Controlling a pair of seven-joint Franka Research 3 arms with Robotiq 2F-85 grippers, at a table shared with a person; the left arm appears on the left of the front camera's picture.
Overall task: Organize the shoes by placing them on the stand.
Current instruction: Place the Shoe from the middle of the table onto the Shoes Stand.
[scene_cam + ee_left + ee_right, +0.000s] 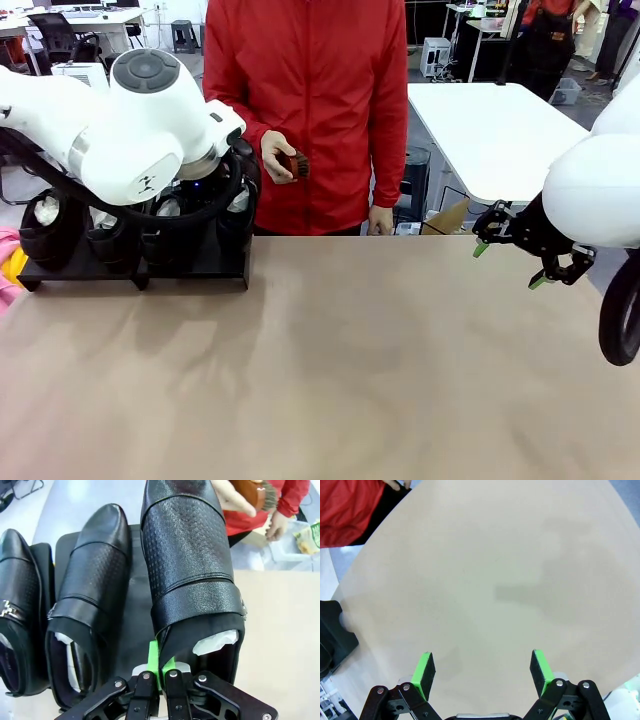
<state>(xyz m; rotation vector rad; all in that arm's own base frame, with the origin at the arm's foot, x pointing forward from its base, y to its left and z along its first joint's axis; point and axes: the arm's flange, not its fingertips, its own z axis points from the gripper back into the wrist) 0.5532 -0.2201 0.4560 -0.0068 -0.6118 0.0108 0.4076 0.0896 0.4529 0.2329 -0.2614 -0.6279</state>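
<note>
Right pincer [482, 672] hangs released above the bare beige tabletop [520, 570], well apart from everything. Left pincer [161, 675] is clenched on the heel rim of the glossy, dimple-textured black shoe [190, 565], toe pointing straight away, at the stand's [200, 268] right end beside three others. Beyond, a person's hand [276, 155] holds a brown brush [298, 164].

White left arm [130, 110] hangs over black shoes [45, 225] on a black stand [130, 268]. Right gripper [512, 262] hovers spread above the tan table [330, 360]. A person's hand [276, 157] holds a brown brush [298, 164].
</note>
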